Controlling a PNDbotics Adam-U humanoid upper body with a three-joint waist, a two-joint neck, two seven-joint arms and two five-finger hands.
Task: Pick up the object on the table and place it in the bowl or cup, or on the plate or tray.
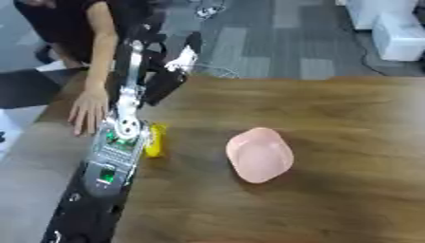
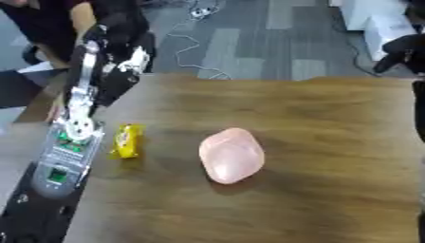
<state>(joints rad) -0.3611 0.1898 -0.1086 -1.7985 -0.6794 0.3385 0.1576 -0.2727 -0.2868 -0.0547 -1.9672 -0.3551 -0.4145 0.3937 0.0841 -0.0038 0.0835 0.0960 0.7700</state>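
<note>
A yellow packet (image 2: 127,140) lies flat on the wooden table (image 2: 332,142), near its left side. To the right of the packet sits a pink bowl (image 2: 232,155), with nothing in it. My left arm runs up the left side of the view, and in the left eye view it partly covers the packet. My left hand (image 1: 163,85) hangs above the table's far left edge, beyond the packet and apart from it, open and holding nothing. My right hand (image 2: 400,48) is a dark shape at the upper right, off the table.
White boxes (image 1: 398,28) stand on the grey floor at the back right. Cables (image 2: 195,61) lie on the floor behind the table. The table's left edge runs close to my left arm.
</note>
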